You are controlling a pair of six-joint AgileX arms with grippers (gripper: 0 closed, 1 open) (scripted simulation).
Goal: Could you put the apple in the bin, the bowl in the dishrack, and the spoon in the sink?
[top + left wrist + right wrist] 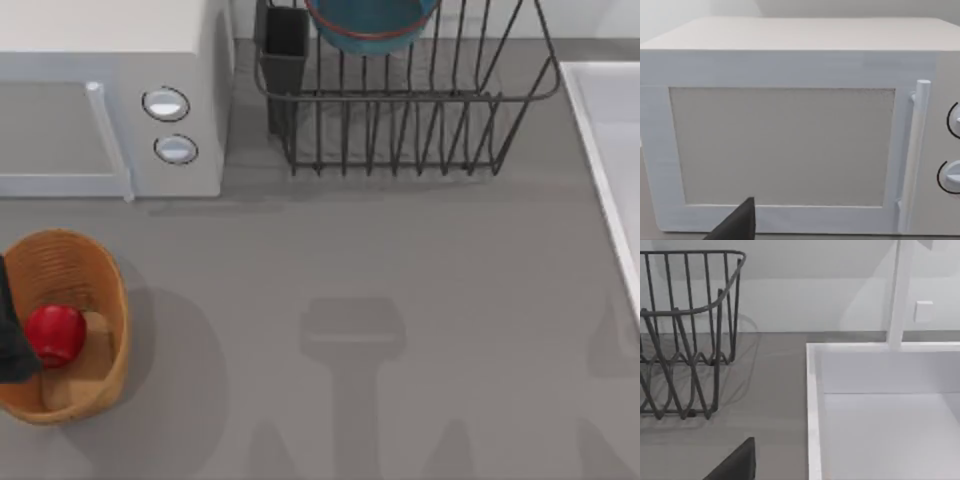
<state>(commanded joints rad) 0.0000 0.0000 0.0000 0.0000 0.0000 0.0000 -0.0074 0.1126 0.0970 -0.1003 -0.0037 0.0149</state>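
Resting inside the bin (105, 300), the apple (55, 334).

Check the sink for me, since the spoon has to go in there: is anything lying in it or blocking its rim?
Nothing visible does. The sink holds nothing in the right wrist view, and the grey table between the dishrack and the sink's rim is bare.
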